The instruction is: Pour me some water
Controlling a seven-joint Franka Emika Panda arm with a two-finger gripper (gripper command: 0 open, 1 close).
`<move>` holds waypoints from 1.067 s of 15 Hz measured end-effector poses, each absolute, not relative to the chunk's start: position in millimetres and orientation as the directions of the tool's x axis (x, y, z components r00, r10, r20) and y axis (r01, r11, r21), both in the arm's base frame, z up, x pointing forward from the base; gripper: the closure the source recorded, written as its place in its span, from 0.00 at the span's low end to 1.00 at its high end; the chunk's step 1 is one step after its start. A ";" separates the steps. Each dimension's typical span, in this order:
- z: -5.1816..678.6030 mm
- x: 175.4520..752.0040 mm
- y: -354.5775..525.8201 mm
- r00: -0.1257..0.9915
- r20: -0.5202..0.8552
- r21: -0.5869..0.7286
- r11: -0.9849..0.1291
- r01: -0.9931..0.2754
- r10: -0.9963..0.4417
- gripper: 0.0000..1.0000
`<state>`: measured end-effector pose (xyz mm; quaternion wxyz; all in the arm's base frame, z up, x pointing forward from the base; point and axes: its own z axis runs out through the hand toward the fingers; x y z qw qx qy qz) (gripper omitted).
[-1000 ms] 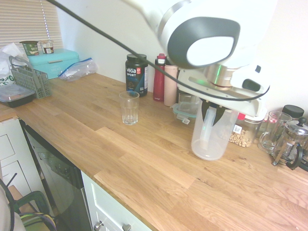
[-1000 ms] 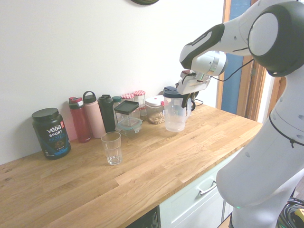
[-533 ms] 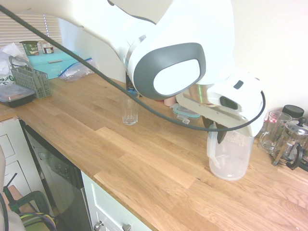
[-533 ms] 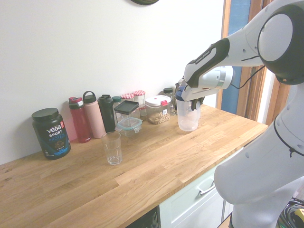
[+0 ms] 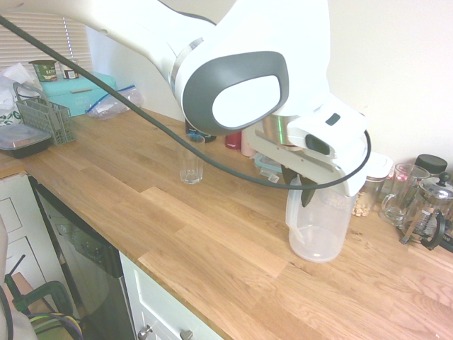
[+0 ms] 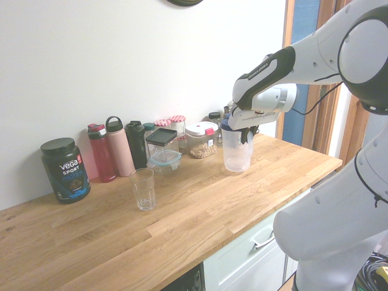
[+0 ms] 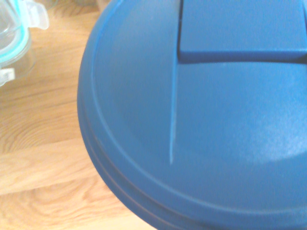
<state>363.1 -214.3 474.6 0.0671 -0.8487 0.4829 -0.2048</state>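
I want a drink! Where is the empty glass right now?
The glass stands on the wooden counter, in front of the black Vega tub and the bottles along the wall. In the second exterior view, it is left of the pitcher.

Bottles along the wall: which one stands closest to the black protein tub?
The dark red bottle, right beside the black Vega tub; the pink bottle and the black bottle stand further along the row.

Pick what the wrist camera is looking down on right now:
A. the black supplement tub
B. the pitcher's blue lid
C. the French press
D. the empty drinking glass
B: the blue lid fills the wrist view, and the gripper is at the top of the clear pitcher.
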 end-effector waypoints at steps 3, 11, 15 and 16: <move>467.4 368.7 -205.6 0.455 0.246 -0.317 -0.515 -0.797 -0.856 0.00; 462.1 375.9 -198.2 0.456 0.219 -0.338 -0.505 -0.794 -0.863 0.00; 488.5 364.1 -193.1 0.477 0.135 -0.308 -0.494 -0.813 -0.869 0.00; 503.0 356.3 -190.3 0.483 0.105 -0.281 -0.492 -0.824 -0.869 0.00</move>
